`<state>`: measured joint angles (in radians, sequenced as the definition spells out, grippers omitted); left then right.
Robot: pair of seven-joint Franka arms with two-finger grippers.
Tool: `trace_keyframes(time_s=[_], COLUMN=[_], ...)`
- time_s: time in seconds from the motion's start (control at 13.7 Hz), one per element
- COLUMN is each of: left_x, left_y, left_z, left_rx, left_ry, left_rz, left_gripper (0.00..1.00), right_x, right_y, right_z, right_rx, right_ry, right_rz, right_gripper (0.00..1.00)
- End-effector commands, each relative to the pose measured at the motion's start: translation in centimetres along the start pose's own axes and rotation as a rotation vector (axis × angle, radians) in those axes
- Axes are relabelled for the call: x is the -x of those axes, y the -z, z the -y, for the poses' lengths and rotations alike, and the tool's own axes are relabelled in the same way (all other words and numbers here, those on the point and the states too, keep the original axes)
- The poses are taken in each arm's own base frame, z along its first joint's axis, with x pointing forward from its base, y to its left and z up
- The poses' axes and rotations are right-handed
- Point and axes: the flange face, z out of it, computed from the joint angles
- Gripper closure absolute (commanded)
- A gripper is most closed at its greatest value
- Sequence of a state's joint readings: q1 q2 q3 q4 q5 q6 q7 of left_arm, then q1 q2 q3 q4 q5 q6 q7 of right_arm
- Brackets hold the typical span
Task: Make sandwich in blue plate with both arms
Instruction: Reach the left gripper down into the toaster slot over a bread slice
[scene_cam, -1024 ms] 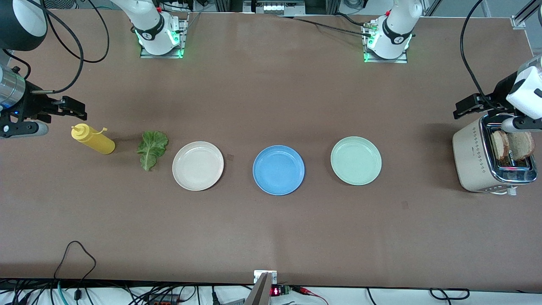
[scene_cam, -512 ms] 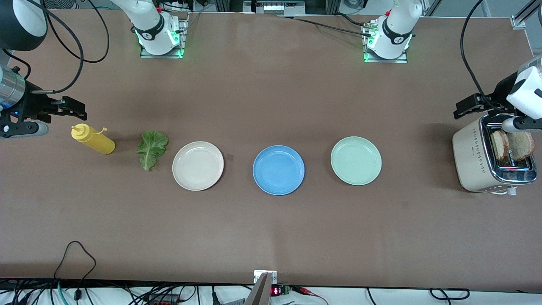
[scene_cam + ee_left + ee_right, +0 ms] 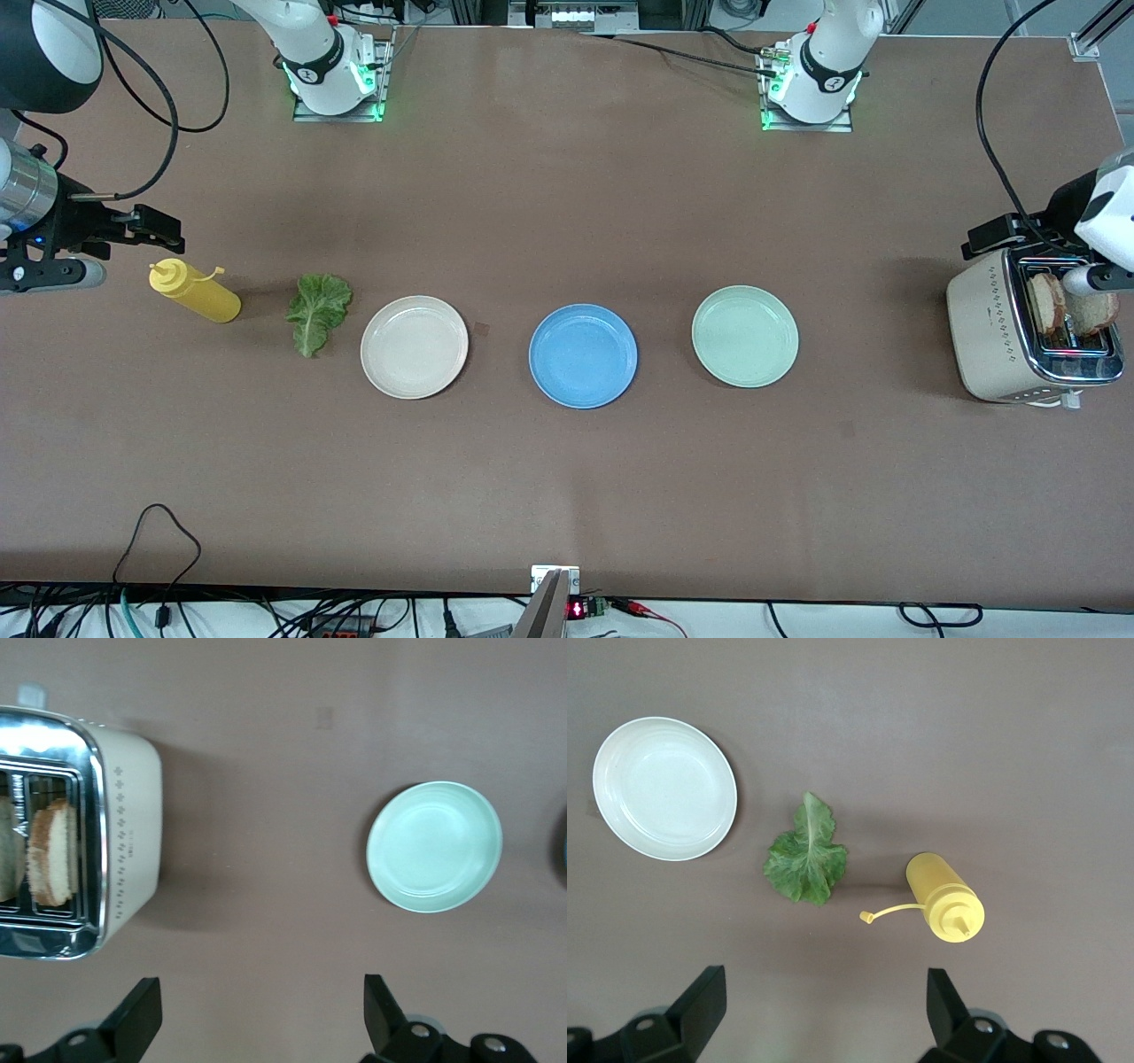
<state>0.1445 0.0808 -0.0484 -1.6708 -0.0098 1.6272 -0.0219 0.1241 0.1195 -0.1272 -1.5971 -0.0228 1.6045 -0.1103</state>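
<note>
At the right arm's end of the bench, the right gripper [image 3: 164,232] has not moved since a second ago, and hangs well above the yellow squeeze bottle [image 3: 193,293]. Its fingers [image 3: 700,1005] stand wide apart with nothing between them. Much of that arm's wrist is cut off by the edge of the front view.

The bottle stands upright, and the lettuce leaf [image 3: 316,311] lies flat beside it, with the beige plate [image 3: 414,346] next along. None of these has shifted. The blue plate [image 3: 582,355] sits bare in the middle of the row of three plates, between the beige one and the pale green plate [image 3: 744,336], and it too is where it was.

The change is at the left arm's end. The left gripper [image 3: 1010,233] has slid toward the bench edge and now hangs over the rim of the toaster [image 3: 992,332], where before it stood a little nearer the plates. Its fingers [image 3: 137,1017] are spread open and empty. The white wrist now covers more of the toaster's top, so the two bread slices [image 3: 1050,303] in the slots are partly hidden in the front view. In the left wrist view only one slice [image 3: 51,851] shows properly, the other being cut off at the picture's edge.
</note>
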Motion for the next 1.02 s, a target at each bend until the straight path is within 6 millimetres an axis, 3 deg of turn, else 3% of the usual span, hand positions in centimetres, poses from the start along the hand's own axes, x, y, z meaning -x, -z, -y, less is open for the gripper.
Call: trace_keyframes(time_s=[0.0, 0.15, 0.51, 0.73, 0.95], left_x=[-1.2, -2.0, -3.5, -4.1, -4.3], left_y=[-1.0, -2.6, -9.0, -11.7, -14.5], left_z=[2.6, 6.8, 16.6, 18.4, 18.6], left_rx=[-0.047, -0.041, 0.007, 0.023, 0.034], left_ry=[-0.057, -0.078, -0.121, -0.140, -0.143], left_rz=[0.013, 0.025, 0.085, 0.104, 0.156], left_gripper=[0.00, 0.00, 0.00, 0.00, 0.11], right_x=[0.2, 0.2, -0.1, -0.1, -0.1], right_y=[0.1, 0.1, -0.2, -0.2, -0.2], right_z=[-0.1, -0.1, -0.1, -0.1, 0.0], right_rx=[0.002, 0.002, 0.003, 0.003, 0.001], right_ry=[0.009, 0.009, 0.010, 0.010, 0.011], right_rz=[-0.004, -0.004, 0.002, 0.002, 0.002], right_gripper=[0.00, 0.00, 0.00, 0.00, 0.00])
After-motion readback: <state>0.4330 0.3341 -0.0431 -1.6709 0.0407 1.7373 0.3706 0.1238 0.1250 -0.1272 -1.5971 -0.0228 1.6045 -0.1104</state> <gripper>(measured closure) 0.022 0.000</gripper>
